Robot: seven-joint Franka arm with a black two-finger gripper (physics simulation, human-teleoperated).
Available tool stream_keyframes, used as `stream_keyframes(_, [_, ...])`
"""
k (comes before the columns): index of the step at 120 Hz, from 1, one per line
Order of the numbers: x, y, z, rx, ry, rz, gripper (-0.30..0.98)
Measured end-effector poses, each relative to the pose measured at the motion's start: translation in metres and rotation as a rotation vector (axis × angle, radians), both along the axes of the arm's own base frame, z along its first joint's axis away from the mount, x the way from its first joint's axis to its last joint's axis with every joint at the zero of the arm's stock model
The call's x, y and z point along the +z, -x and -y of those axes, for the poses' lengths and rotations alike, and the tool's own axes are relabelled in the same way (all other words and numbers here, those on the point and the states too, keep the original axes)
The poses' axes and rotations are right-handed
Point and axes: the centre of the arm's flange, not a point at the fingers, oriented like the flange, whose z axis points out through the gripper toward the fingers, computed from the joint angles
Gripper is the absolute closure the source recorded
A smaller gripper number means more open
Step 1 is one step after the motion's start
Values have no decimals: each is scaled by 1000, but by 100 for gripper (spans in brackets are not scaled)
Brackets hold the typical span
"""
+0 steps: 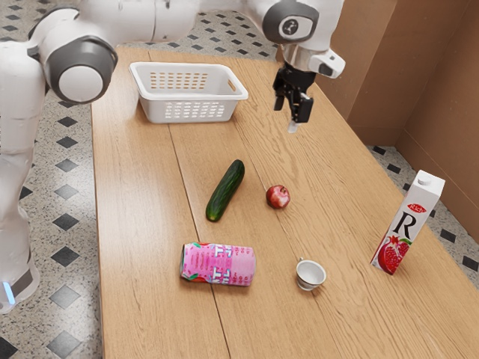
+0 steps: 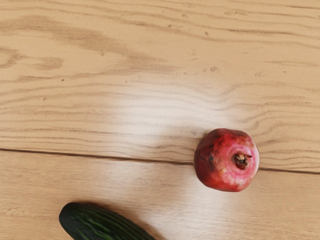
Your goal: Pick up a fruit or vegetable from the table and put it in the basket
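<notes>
2 pieces of produce lay on the bare wood, under a spread claw

At the near part of the exterior view, 1 pink patterned can (image 1: 218, 264) lay on its side on the table (image 1: 142, 314), and 1 small pale cup (image 1: 310, 275) stood beside it, apart from it. The tabletop was warm tan wood, its grain running lengthwise, with a dark seam (image 1: 184, 194) drawn along the boards. Toward the exterior view's right, 1 white carton (image 1: 408, 223), marked with a big R and a red fruit, stood upright.

Farther along lay the task's produce: 1 dark green cucumber (image 1: 225, 191) and, near it but not touching, 1 red pomegranate (image 1: 278, 197). In the wrist view, a board joint (image 2: 100, 157) met the pomegranate, and a soft white gleam (image 2: 165, 112) spread over the wood beside it.

Beyond them hung the claw (image 1: 289, 117), well above the table, its 2 fingers apart and nothing between them. Farther still, the white basket (image 1: 187, 111) stood on the wood, slotted through its sides; both the cucumber and the pomegranate were outside it. Past the table's edges stretched a speckled pale floor (image 1: 66, 187) set with dark diamonds, and brown walls (image 1: 441, 105) rose at the exterior view's right.
</notes>
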Motion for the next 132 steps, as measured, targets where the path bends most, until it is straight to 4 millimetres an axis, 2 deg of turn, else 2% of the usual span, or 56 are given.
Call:
stream_keyframes(14, [-28,-15,-4,7,-9,-23,0])
stream_keyframes(23, [-42,-22,1,-1,-11,-35,0])
stream_keyframes(46, [-52,-28,9,-11,11,-34,0])
stream_keyframes(72, [-73,-28,28,-42,35,-53,0])
stream_keyframes(95, [-92,-12,43,-68,62,-72,0])
stream_keyframes(108, [-96,-11,55,-90,63,-57,0])
stream_keyframes(125, [-100,-12,60,-98,68,-42,0])
stream_keyframes(132, [-104,-7,58,-96,75,-48,0])
